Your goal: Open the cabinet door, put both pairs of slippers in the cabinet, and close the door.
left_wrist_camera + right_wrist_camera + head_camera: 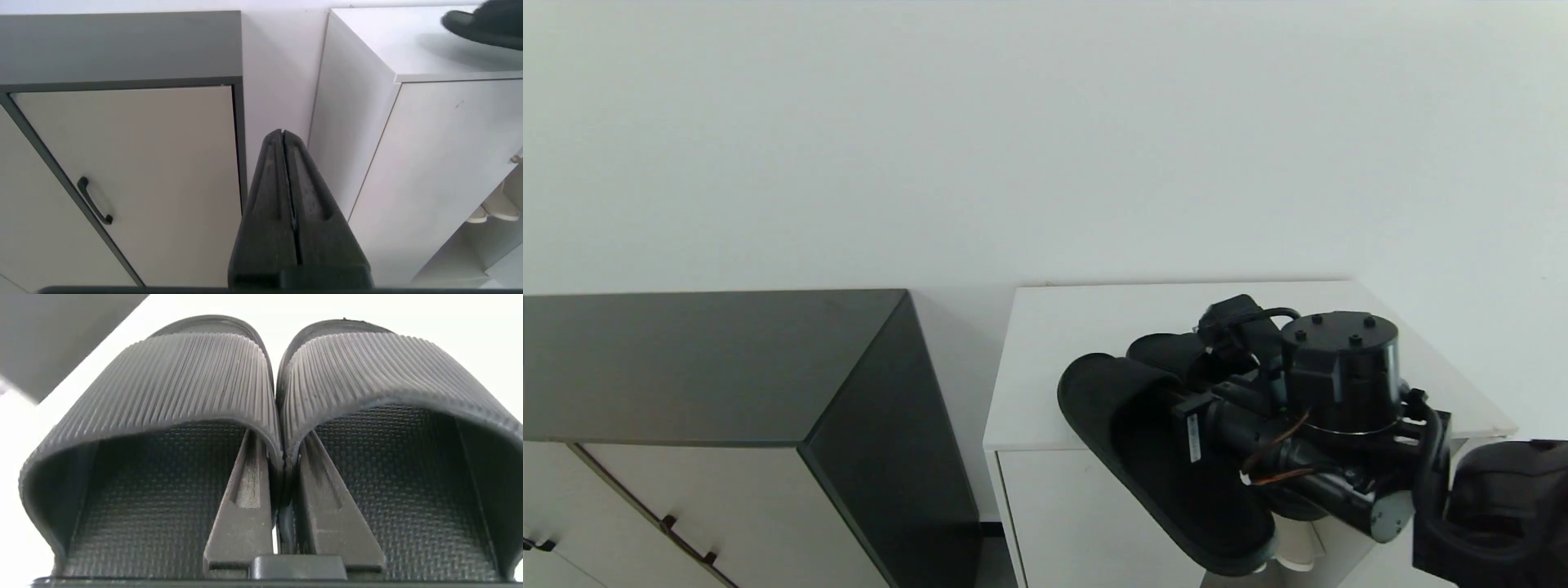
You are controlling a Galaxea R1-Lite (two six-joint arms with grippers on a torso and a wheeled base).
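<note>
The right hand (280, 449) grasps the black slippers (1160, 441) above the white cabinet (1094, 327); they are not yet inside. The left hand (283, 139) is clenched, empty, in front of it.

black slippers (1152, 433) over white cabinet top (1086, 343)

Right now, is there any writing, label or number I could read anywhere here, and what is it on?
No text here can be read.
White label on the body of the right gripper, beside the black slippers: print too small to read.
Dark cabinet and white cabinet: no writing visible.
</note>
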